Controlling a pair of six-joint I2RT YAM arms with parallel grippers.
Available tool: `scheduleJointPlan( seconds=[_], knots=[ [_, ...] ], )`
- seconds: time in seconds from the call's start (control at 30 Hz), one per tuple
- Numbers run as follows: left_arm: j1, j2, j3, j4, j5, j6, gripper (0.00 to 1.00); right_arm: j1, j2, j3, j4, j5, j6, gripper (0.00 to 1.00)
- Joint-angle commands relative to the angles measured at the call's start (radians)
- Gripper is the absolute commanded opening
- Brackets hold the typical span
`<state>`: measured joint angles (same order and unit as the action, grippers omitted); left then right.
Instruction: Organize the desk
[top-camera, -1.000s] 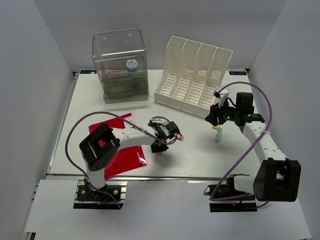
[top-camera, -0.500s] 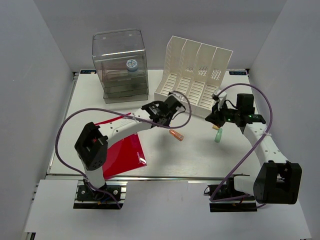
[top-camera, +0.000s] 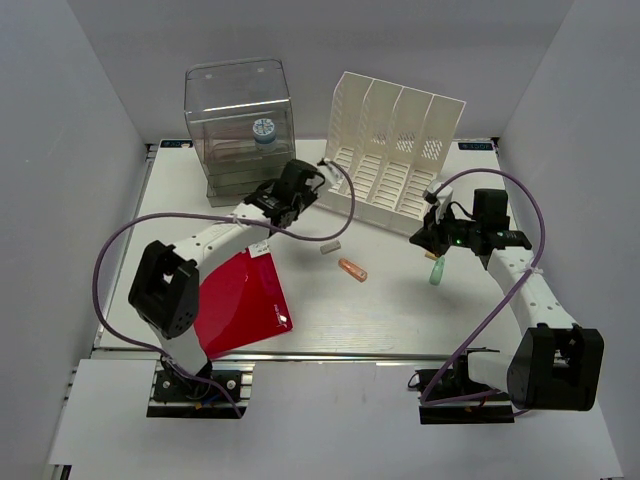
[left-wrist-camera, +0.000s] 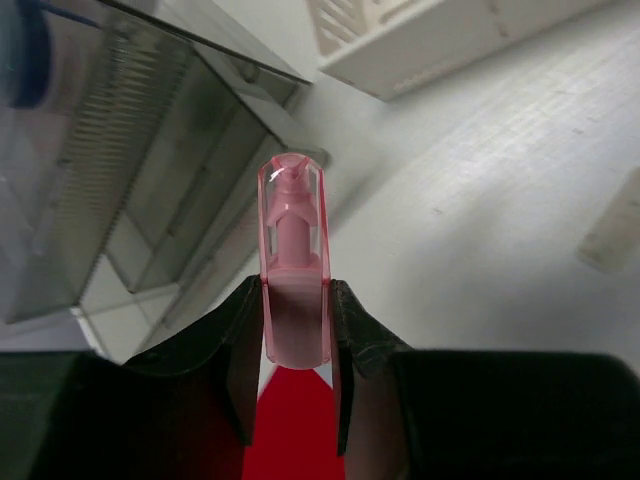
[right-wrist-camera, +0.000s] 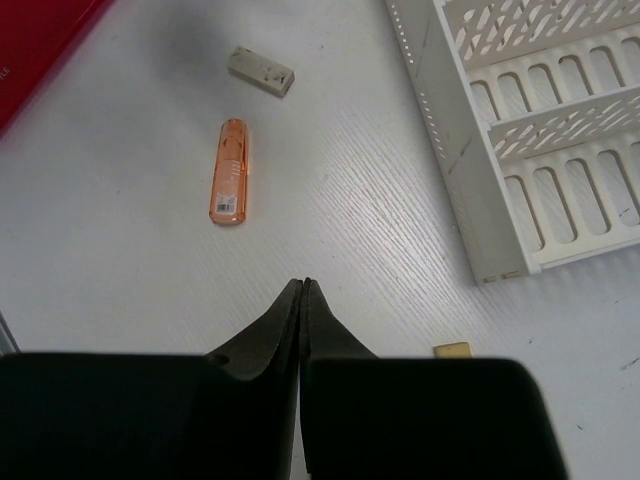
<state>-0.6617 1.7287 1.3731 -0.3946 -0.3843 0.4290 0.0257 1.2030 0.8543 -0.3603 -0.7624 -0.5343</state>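
On the white desk (top-camera: 400, 310), my left gripper (top-camera: 290, 187) is up at the back left, next to the clear drawer box (top-camera: 240, 130). It is shut on a pink translucent pen-like piece (left-wrist-camera: 293, 255) that sticks out past the fingertips (left-wrist-camera: 345, 300) toward the box (left-wrist-camera: 120, 170). My right gripper (top-camera: 425, 236) hovers at the right, shut with nothing in it (right-wrist-camera: 303, 284). A pale green piece (top-camera: 437, 271) lies just below it. An orange piece (top-camera: 351, 270) (right-wrist-camera: 230, 172) and a white eraser (top-camera: 331, 246) (right-wrist-camera: 260, 70) lie mid-desk.
A white slotted file rack (top-camera: 390, 150) (right-wrist-camera: 520, 130) stands at the back centre-right. A red folder (top-camera: 235, 300) lies at the front left under the left arm. A small tan chip (right-wrist-camera: 452, 349) sits near the rack's corner. Silver rails edge the desk.
My left arm has swung from the desk's front middle to the back left beside the drawer box, carrying the pink piece. The eraser now shows. The right arm has hardly moved.
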Motion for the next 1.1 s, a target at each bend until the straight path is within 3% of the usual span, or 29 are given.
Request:
scheduleJointPlan(
  seconds=[0.0,0.17,0.33,0.7,0.77,0.8,0.9,1.0,1.07],
  knots=[
    [0.074,-0.069,0.006,0.164,0.06,0.154,0.0,-0.006,-0.019,-0.004,-0.002,-0.023,-0.015,0.03],
    [0.189,-0.002,0.058,0.178,0.16,0.224,0.0,0.0,-0.016,-0.006,0.0,-0.025,-0.016,0.05],
    [0.249,0.072,0.089,0.198,0.245,0.192,0.0,-0.006,-0.019,-0.009,0.0,-0.026,-0.018,0.09],
    [0.297,0.152,0.087,0.319,0.143,0.128,0.01,-0.003,-0.014,-0.012,-0.003,-0.034,-0.026,0.25],
    [0.297,0.137,0.067,0.345,0.125,0.122,0.12,-0.003,-0.016,-0.012,-0.005,-0.038,-0.027,0.33],
    [0.297,0.129,0.06,0.353,0.118,0.111,0.36,-0.003,-0.017,-0.014,-0.006,-0.04,-0.03,0.36],
    [0.297,0.095,0.026,0.387,0.093,0.099,0.54,-0.003,-0.02,-0.018,-0.006,-0.046,-0.033,0.43],
    [0.297,0.059,0.032,0.387,0.096,0.074,0.63,-0.003,-0.025,-0.021,-0.015,-0.06,-0.046,0.5],
    [0.297,0.045,0.043,0.379,0.107,0.054,0.64,0.0,-0.026,-0.021,-0.025,-0.074,-0.061,0.52]
  ],
)
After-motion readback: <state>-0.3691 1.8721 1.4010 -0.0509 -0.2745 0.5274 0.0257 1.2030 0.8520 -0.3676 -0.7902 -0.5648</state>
